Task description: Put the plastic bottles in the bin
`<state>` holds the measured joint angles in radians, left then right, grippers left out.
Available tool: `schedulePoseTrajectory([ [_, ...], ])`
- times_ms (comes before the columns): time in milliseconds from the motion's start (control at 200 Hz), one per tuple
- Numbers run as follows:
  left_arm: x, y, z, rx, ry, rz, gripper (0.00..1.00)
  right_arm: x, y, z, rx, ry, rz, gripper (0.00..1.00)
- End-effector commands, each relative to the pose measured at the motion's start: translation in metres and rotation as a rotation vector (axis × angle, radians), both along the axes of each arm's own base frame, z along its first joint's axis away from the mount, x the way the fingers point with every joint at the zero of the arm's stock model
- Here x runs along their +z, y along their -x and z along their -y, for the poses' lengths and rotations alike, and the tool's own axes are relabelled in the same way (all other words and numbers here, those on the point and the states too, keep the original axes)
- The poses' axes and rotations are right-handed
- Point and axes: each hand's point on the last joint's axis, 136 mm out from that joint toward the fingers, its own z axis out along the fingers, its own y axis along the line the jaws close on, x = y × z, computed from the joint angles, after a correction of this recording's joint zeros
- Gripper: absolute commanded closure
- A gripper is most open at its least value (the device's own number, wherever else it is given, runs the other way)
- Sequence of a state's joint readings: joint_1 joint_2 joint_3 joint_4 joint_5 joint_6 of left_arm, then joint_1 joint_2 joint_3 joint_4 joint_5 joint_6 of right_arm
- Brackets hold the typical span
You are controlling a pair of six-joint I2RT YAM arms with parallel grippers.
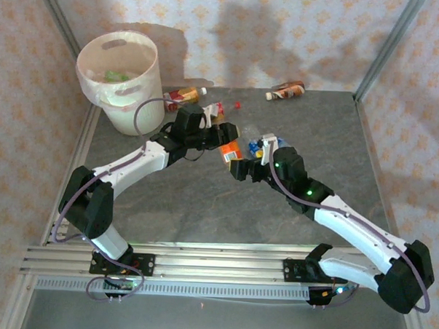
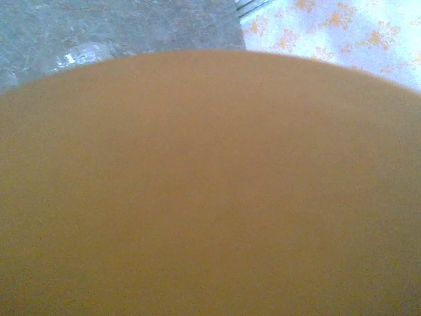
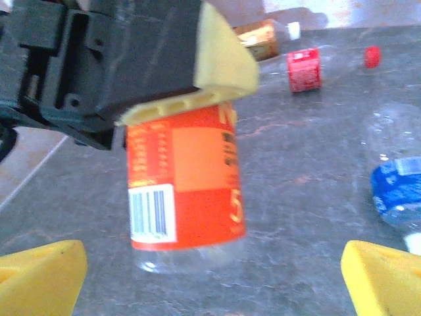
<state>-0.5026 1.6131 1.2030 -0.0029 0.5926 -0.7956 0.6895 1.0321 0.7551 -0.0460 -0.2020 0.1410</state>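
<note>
One orange-labelled bottle [image 3: 187,178] is pinched in the left end effector [image 1: 221,137] at mid-table [image 1: 203,207], long axis apparently near vertical. The bin [image 1: 131,110] lies back-left of it, on the left arm's side. The right end effector [image 1: 262,147] is spread, just beside the bottle.

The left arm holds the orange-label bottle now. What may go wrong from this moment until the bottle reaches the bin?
1. The left gripper grips the orange-label bottle near one end only, with most of it hanging free below. It may slip out on the way to the bin.
2. The open right gripper sits very close to the left one, so the two arms may bump when the left arm swings away.
</note>
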Motion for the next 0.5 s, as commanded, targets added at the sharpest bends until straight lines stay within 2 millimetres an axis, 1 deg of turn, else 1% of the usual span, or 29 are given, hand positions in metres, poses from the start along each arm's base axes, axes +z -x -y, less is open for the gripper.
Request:
schedulePoseTrajectory([
  [0,0.012,-0.007,-0.009,0.031,-0.018,0.032,0.49,-0.001,-0.004,0.024,-0.117,0.04,0.032,0.01],
  [95,0.019,-0.013,-0.015,0.05,-0.038,0.056,0.49,-0.002,-0.008,0.035,-0.179,0.053,0.049,0.01],
  [180,0.027,-0.02,-0.021,0.075,-0.052,0.08,0.49,-0.003,-0.011,0.041,-0.218,0.057,0.056,0.01],
  [300,0.045,-0.03,-0.032,0.109,-0.08,0.125,0.49,-0.001,-0.017,0.051,-0.297,0.044,0.058,0.01],
  [495,0.067,-0.038,-0.051,0.166,-0.166,0.193,0.49,-0.009,-0.024,0.073,-0.432,0.077,0.051,0.01],
])
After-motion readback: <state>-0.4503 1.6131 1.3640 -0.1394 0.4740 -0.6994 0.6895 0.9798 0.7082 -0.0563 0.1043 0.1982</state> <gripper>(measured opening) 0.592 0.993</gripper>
